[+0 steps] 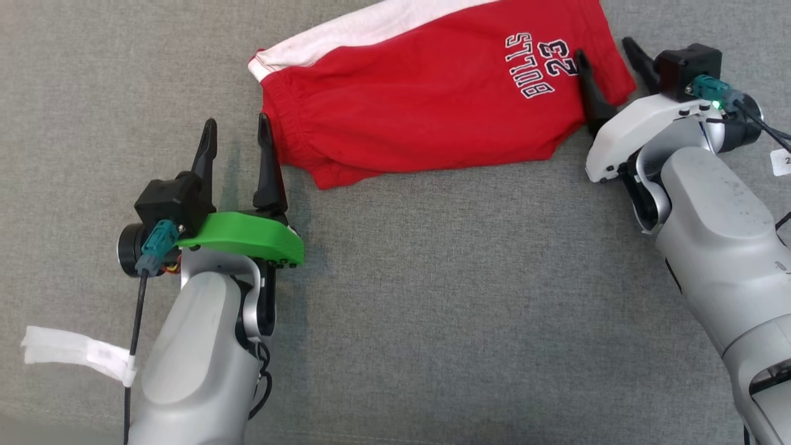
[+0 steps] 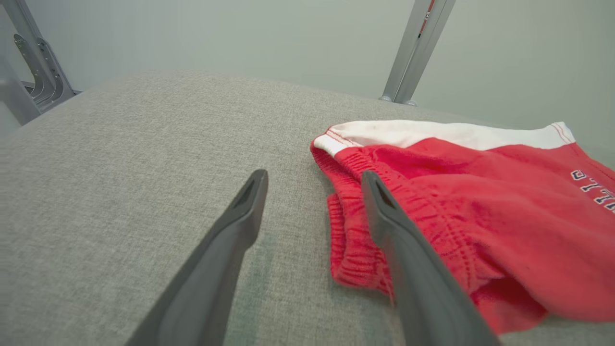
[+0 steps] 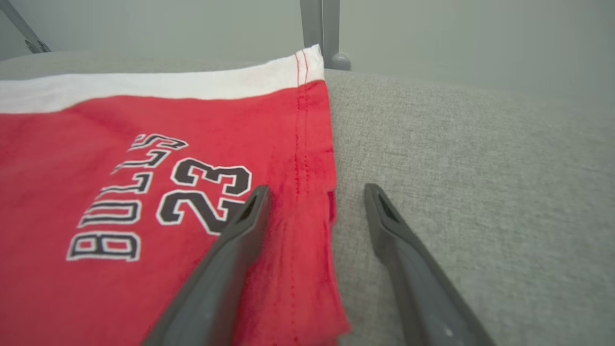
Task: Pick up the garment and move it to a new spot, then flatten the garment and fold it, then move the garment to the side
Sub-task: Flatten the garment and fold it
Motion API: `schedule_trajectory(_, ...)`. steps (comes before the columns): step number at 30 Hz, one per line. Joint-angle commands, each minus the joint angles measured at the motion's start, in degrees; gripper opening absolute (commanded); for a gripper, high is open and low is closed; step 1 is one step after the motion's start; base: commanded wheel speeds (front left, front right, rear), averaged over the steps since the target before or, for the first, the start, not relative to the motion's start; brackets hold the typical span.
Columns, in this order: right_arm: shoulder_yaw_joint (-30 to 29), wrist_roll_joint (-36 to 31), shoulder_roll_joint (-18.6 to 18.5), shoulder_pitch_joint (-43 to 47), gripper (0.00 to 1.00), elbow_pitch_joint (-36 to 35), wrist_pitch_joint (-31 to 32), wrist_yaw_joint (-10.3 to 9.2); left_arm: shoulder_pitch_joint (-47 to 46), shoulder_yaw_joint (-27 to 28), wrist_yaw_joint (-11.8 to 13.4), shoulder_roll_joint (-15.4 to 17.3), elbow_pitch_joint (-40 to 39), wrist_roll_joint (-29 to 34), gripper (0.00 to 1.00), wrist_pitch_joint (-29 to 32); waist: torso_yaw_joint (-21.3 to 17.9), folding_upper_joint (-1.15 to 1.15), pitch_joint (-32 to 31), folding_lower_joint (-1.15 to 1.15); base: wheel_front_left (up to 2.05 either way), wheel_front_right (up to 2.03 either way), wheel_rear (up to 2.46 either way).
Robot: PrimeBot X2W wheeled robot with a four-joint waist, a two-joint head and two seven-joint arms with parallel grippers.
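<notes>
The garment (image 1: 426, 93) is a pair of red shorts with a white side stripe and "BULLS 23" printed on it, folded and lying flat on the grey fabric surface at the top centre. My left gripper (image 1: 238, 127) stands open just left of the elastic waistband (image 2: 350, 230), its right finger at the waistband's edge. My right gripper (image 1: 605, 49) is open astride the hem (image 3: 307, 202) at the garment's right end, one finger over the red cloth, the other over bare grey fabric. Neither holds anything.
The grey upholstered surface (image 1: 432, 296) stretches wide in front of the garment. A white tag (image 1: 74, 352) hangs from the left arm's cable at lower left. Metal frame posts (image 2: 413, 48) rise beyond the far edge.
</notes>
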Motion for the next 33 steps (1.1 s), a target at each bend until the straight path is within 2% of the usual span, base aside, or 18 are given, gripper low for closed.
schedule_trajectory(1, 1.92, 1.42, 0.36, 3.27, 0.46, 3.38, 1.88, -0.01, 1.06, -0.01, -0.02, 0.32, 0.27, 0.87, 1.0, 0.03, 0.23, 0.0, -0.97, 0.0, 0.0, 0.0, 0.0)
schedule_trajectory(2, 2.59, 2.12, 0.27, 3.4, 0.34, 4.11, 2.05, -0.01, 1.28, 0.08, -0.01, 0.32, 0.37, 0.74, 1.0, 0.03, 0.29, 0.0, -1.32, 0.0, 0.0, 0.0, 0.0)
schedule_trajectory(3, 2.98, 3.37, 0.26, 3.54, 0.0, 4.87, 2.08, -0.01, 1.63, 0.15, -0.1, 0.32, 0.49, 0.65, 1.0, 0.03, 0.36, 0.0, -1.73, 0.0, 0.0, 0.0, 0.0)
schedule_trajectory(9, 4.97, 8.49, 0.21, 4.37, 0.0, 6.77, 0.91, -0.06, 3.76, 0.58, -0.42, 0.31, 1.52, 1.25, 1.0, 0.03, 0.34, 0.0, -4.59, 0.0, 0.0, 0.0, 0.0)
schedule_trajectory(19, 4.78, 14.86, -0.96, 7.96, 0.0, 4.11, -1.6, -0.06, 9.27, 2.57, -0.97, 0.33, 3.22, 2.37, 1.0, 0.03, -1.45, 0.0, -11.42, 0.0, 0.0, 0.0, 0.0)
schedule_trajectory(26, 1.38, 15.75, -2.97, 13.19, 0.0, 0.45, -1.59, -0.06, 12.62, 3.94, -1.7, 0.32, 3.52, 3.25, 1.0, 0.03, -2.47, 0.0, -14.94, 0.0, 0.0, 0.0, 0.0)
schedule_trajectory(33, -2.19, 13.88, -5.04, 16.11, 0.0, -2.87, -1.59, -0.06, 15.07, 3.45, -1.92, 0.32, 3.41, 2.58, 1.0, 0.03, -1.64, 0.0, -16.76, 0.0, 0.0, 0.0, 0.0)
